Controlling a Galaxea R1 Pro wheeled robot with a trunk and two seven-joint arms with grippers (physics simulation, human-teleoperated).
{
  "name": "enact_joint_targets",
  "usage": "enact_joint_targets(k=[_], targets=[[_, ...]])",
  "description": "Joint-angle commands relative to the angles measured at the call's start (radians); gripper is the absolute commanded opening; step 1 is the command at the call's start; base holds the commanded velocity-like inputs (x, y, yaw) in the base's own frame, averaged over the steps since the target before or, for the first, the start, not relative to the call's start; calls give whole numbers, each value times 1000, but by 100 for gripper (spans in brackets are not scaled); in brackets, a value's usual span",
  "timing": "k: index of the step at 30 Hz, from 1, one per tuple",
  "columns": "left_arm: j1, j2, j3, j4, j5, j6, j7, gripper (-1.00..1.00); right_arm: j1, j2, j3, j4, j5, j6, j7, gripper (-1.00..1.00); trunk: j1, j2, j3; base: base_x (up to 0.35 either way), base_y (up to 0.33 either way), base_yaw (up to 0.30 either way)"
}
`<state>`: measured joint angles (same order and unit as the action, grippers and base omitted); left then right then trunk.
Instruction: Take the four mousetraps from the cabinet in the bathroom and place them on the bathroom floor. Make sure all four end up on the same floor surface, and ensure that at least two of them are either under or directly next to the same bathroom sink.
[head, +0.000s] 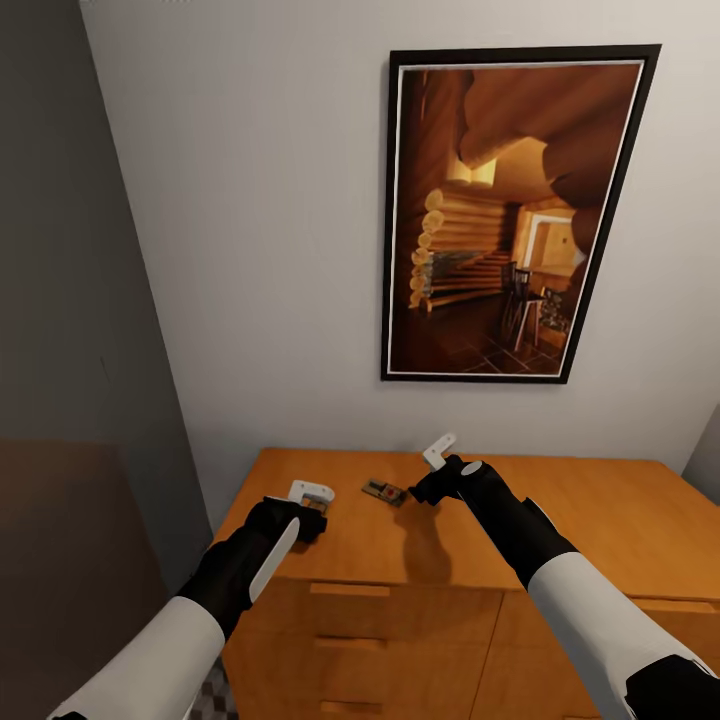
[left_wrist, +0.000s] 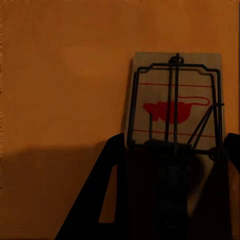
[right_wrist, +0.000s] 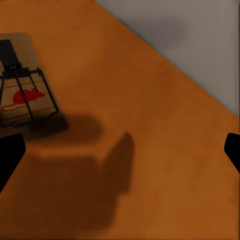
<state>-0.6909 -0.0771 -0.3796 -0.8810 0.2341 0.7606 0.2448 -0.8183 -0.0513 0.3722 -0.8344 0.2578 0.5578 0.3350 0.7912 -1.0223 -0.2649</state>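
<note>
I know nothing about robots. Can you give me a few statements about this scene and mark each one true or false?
1. A framed picture hangs on the wall above the wooden cabinet. True.
2. The right tool is clamped on a mousetrap. False: its fingers stand wide apart with nothing between them, and a mousetrap lies beside it on the cabinet top.
3. The end of a second mousetrap, printed with a red mouse, sits between the fingers of the left tool. True.
4. The cabinet's drawers are pulled open. False: the drawer fronts in view sit flush.
</note>
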Motion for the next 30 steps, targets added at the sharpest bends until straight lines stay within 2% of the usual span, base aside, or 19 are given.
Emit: enact_joint_targets(k=[1, 21, 25, 27, 30], targets=[[-1, 0, -2, -1, 10, 3, 9, -100, -1, -1, 2, -2, 11, 4, 7, 100, -4, 6, 2, 0, 0, 0], [-1, -9, -8, -26, 16, -1, 10, -100, -1, -1, 2, 7, 10, 4, 7, 100, -80, 146, 64, 0, 0, 0], [-1, -14, -4, -94, 16, 8, 10, -100, -1, -1, 2, 7, 10, 4, 7, 100, -96, 174, 77, 0, 0, 0], [-1, -15, -3, -131, 15, 31, 10, -100, -1, -1, 2, 7, 10, 4, 7, 100, -103, 188, 83, 0, 0, 0], [-1, -16, -1, -181, 16, 101, 10, -100, -1, -1, 2, 8, 10, 4, 7, 100, -115, 209, 93, 0, 0, 0]])
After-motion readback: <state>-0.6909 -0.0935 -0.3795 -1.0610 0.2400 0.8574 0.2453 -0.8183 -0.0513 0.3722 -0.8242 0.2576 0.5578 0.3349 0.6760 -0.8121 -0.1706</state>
